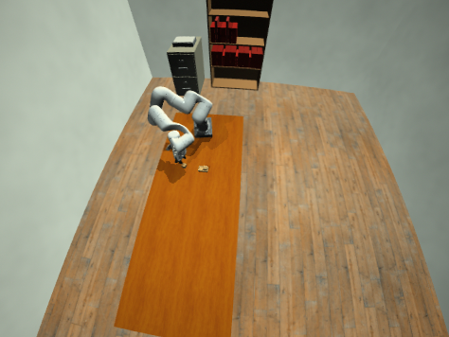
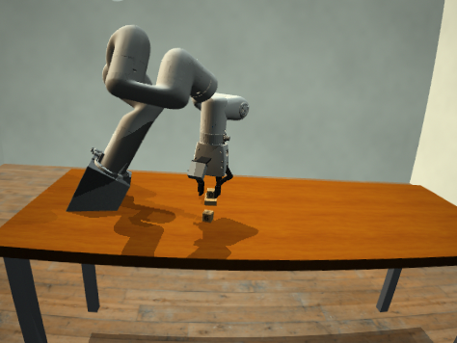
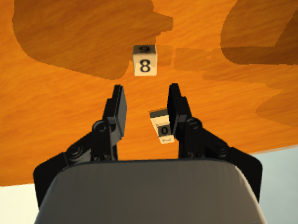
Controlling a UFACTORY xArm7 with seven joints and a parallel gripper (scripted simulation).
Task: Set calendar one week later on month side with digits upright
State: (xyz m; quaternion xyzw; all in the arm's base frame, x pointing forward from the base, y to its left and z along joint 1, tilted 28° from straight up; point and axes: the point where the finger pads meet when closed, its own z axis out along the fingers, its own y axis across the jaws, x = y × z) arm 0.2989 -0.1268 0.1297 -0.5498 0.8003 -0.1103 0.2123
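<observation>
Gripper (image 3: 146, 107) hung above the table (image 2: 313, 226), fingers half closed on nothing. One cube (image 3: 145, 60), face reading 8, lay loose on the table ahead; the tray (image 3: 162, 126) stood apart, a 0 showing

Arm (image 1: 176, 112) bent over table (image 1: 189, 246) — tray (image 1: 204, 168) nearby

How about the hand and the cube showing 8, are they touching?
Apart. The wrist view shows bare table between the cube showing 8 and the hand.
</observation>
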